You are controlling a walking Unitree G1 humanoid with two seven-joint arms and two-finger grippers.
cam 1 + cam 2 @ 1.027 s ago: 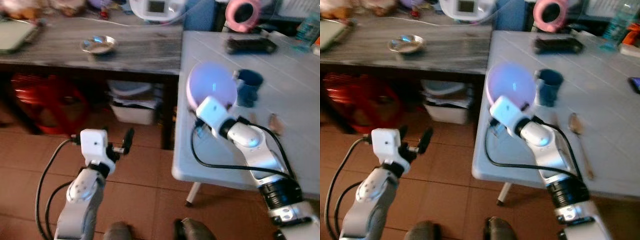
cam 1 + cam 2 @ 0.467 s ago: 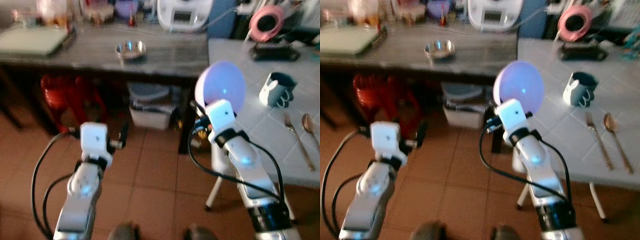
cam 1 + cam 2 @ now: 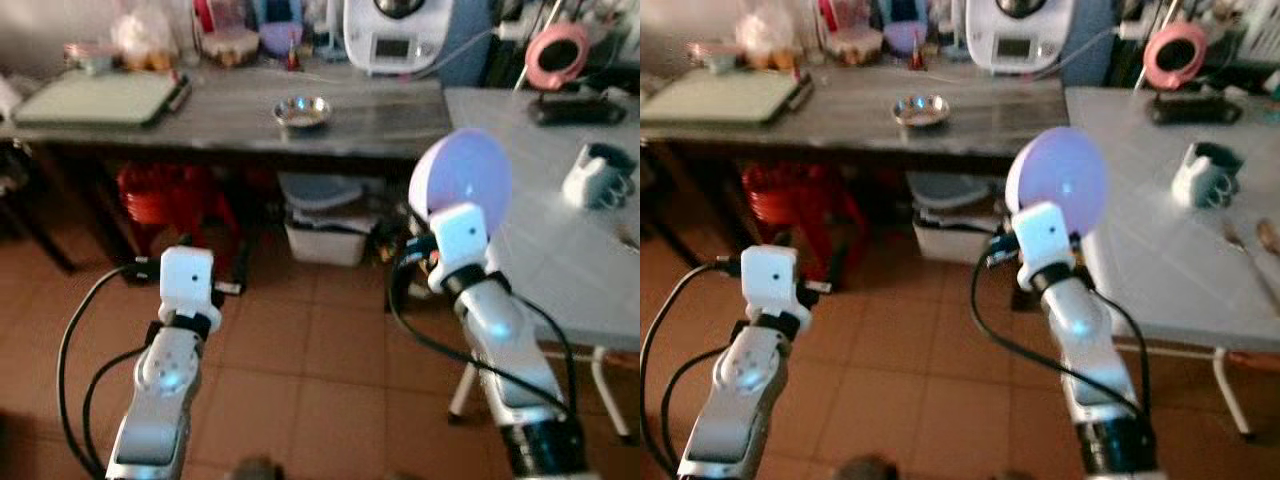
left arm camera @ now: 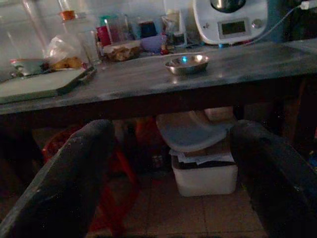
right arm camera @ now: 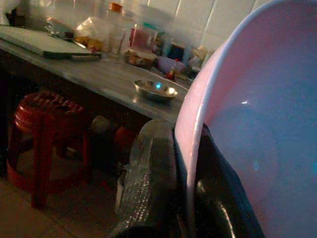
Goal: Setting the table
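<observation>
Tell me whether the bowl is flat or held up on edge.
On edge: the right hand pinches the bowl by its rim, its round face upright above the wrist.

The bowl (image 5: 247, 124) runs off the edge of the right wrist picture, and its rim hides part of the right gripper (image 5: 185, 163). The cup (image 3: 598, 176) on the far right table (image 3: 570, 250) is blurry. Small things on the far counter (image 3: 230, 100) are too fuzzy to name.
</observation>
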